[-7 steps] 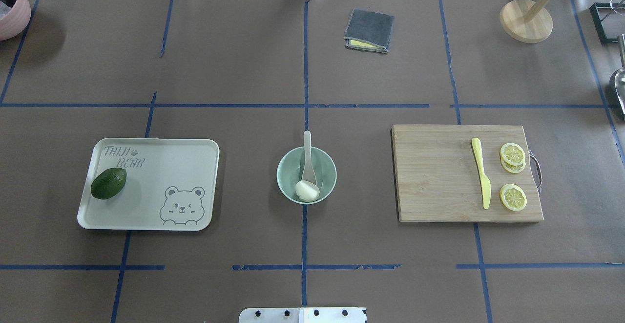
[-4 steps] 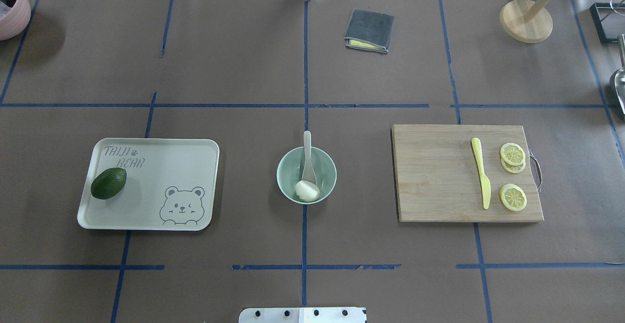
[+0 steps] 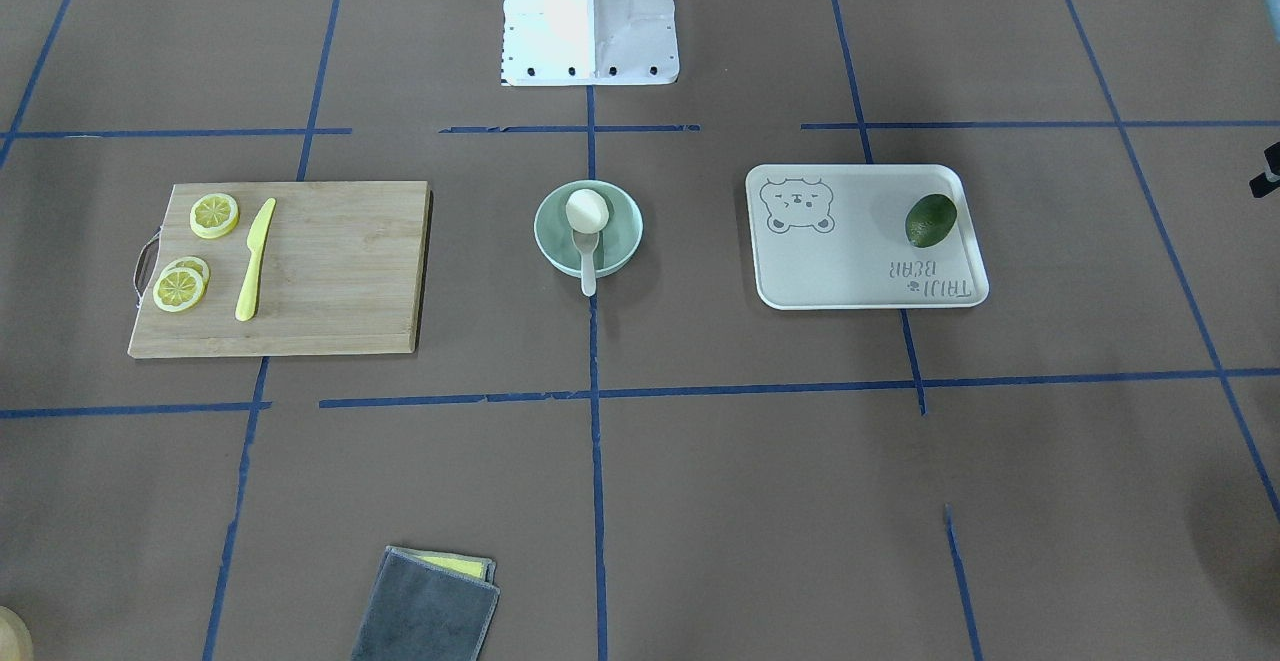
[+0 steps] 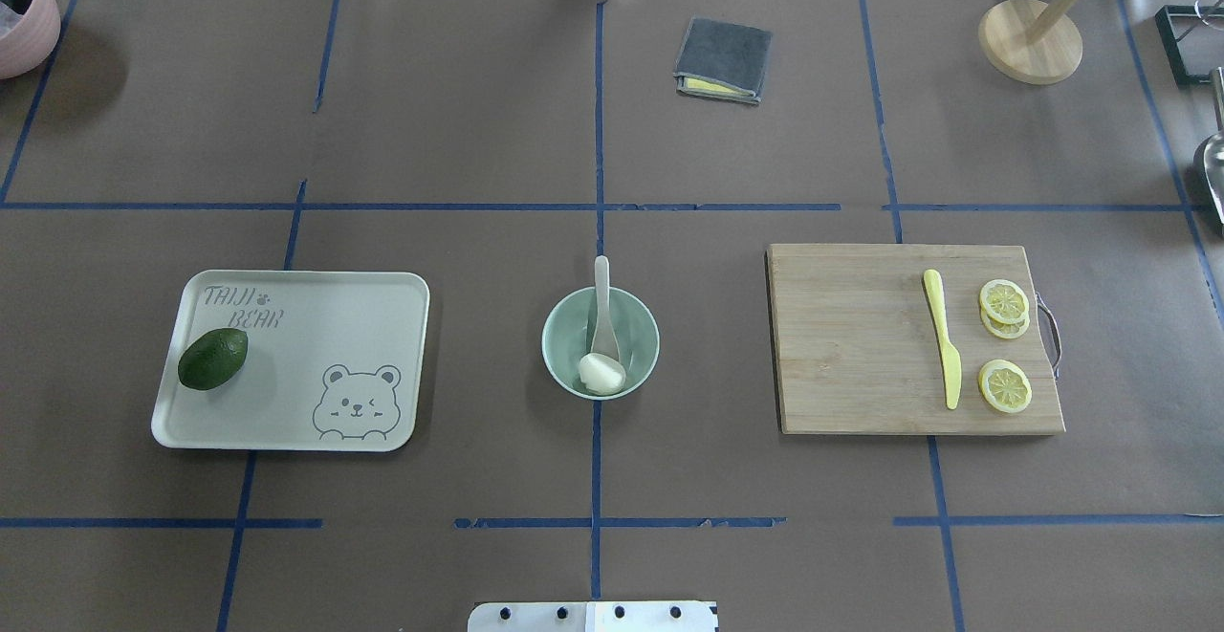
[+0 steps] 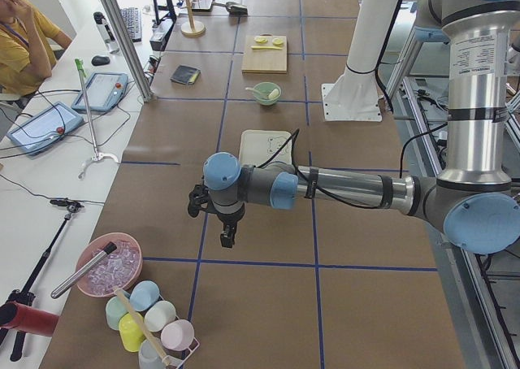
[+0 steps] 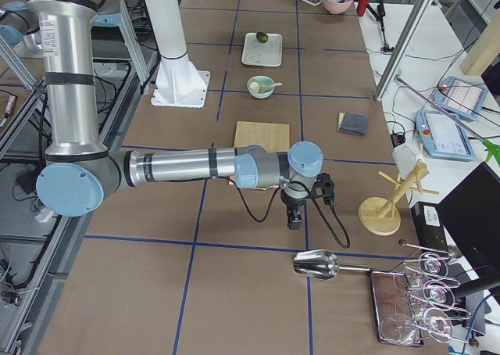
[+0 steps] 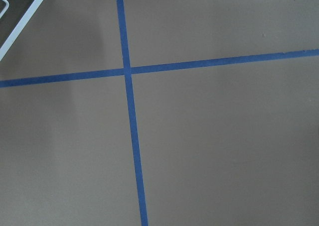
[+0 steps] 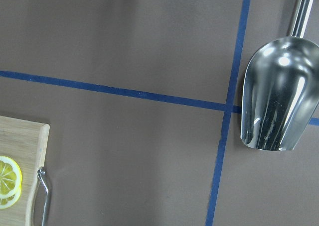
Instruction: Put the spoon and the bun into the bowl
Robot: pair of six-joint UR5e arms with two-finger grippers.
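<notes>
The pale mint-green bowl [image 4: 557, 324] stands at the table's middle, also in the front view [image 3: 549, 233]. The white bun [image 4: 601, 374] lies inside it [image 3: 586, 209]. The off-white spoon [image 4: 601, 295] rests in the bowl with its scoop by the bun and its handle over the far rim [image 3: 588, 269]. Both arms are far from the bowl. The left gripper [image 5: 227, 239] hangs over bare table at the left end. The right gripper [image 6: 294, 218] hangs at the right end beyond the cutting board. I cannot tell if either is open or shut.
A tray [image 4: 363, 297] with an avocado [image 4: 212, 359] lies left of the bowl. A cutting board [image 4: 851, 345] with a yellow knife [image 4: 943, 337] and lemon slices [image 4: 1004, 386] lies right. A grey cloth [image 4: 724, 59], wooden stand [image 4: 1029, 39] and metal scoop [image 8: 279, 96] are further off.
</notes>
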